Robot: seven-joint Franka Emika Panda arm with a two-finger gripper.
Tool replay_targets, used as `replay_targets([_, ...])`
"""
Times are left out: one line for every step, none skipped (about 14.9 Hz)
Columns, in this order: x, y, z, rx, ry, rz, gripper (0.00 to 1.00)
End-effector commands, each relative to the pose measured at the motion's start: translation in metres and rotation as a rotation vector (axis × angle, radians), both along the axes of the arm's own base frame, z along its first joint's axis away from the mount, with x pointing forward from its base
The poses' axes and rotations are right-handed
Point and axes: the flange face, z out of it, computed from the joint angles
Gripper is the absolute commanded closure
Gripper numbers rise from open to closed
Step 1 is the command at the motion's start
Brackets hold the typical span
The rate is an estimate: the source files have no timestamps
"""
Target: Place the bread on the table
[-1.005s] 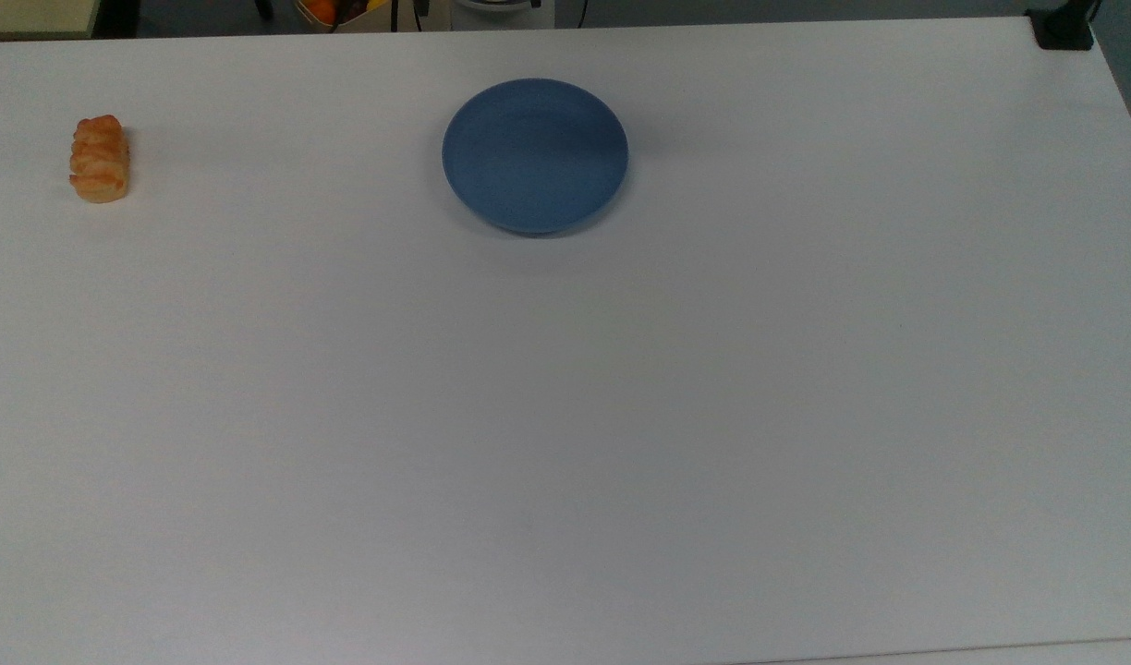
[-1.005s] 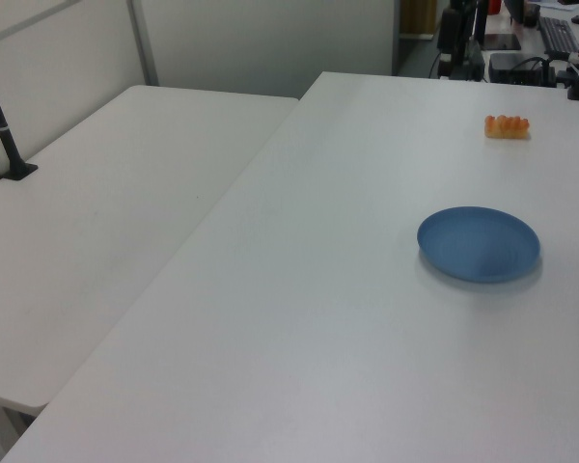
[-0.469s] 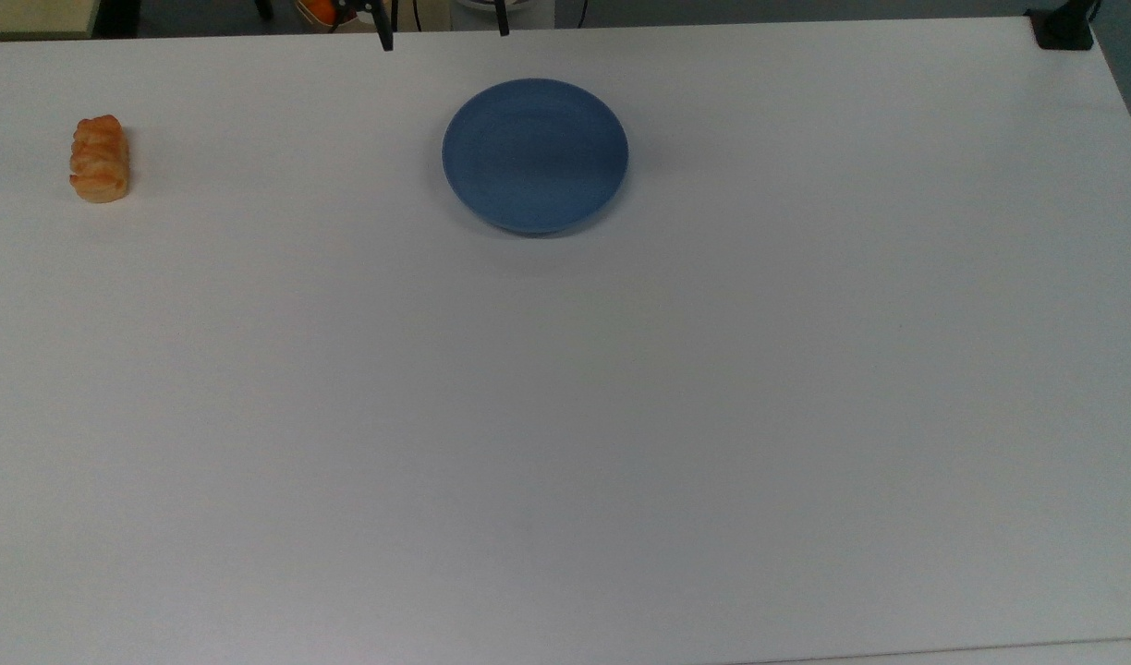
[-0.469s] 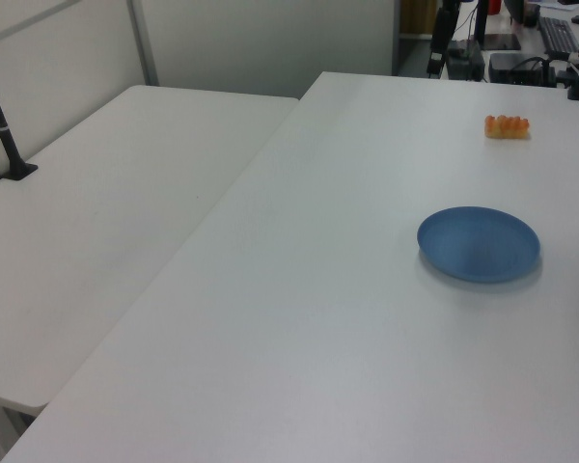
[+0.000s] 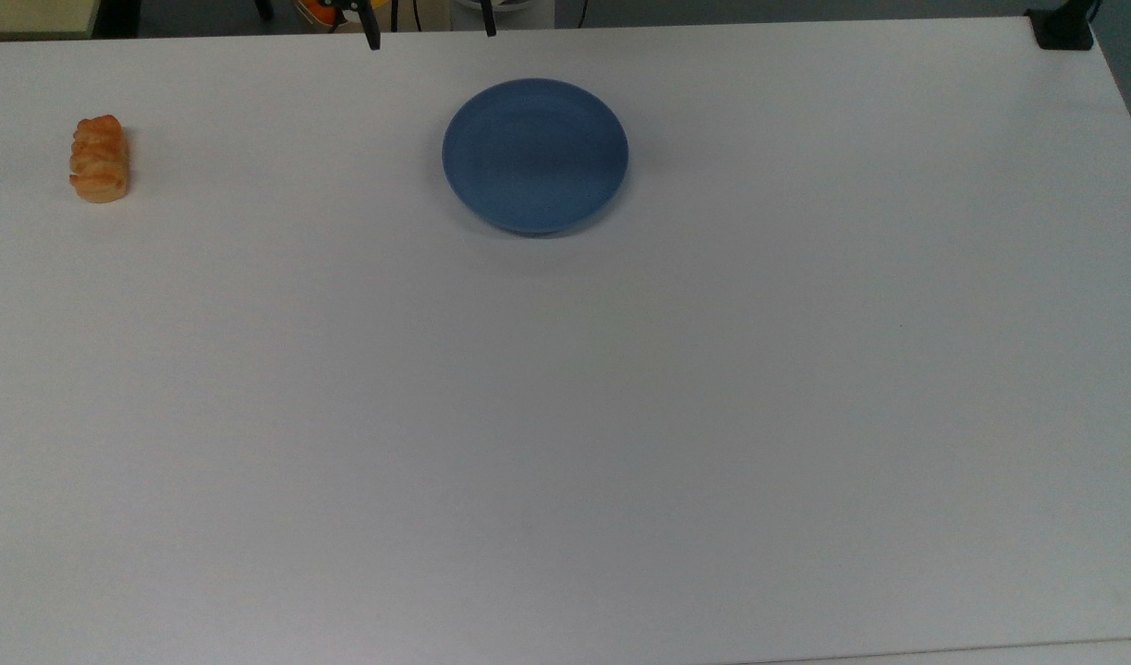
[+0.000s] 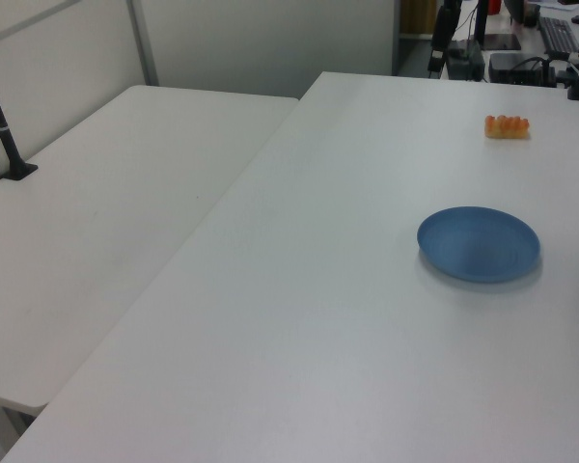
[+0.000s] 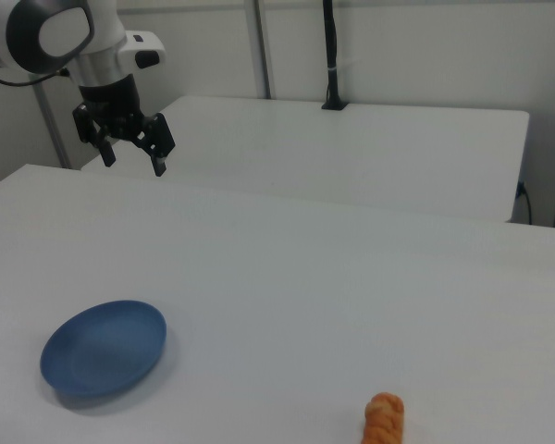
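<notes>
On the white table (image 5: 565, 416) the bread (image 5: 99, 158) still lies apart from the blue plate (image 5: 535, 154); my gripper (image 7: 132, 153) hangs spread and empty, so the work with the bread is yet to come.

Gripper (image 7: 132, 160) hangs pointing downward, jaws spread apart, apparently holding nothing.

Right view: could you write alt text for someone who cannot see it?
A white robot arm's black gripper hangs open above a large white table. An empty round blue plate lies below it, and a small golden-orange bread loaf rests far right.
</notes>
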Motion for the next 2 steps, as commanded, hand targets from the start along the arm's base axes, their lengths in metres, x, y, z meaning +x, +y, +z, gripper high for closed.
replay_targets([-0.0028,0.0004,-0.0016,-0.011,-0.012,0.014,0.0])
replay_targets([-0.0027,0.0004,-0.0009,-0.011,-0.013,0.014,0.0])
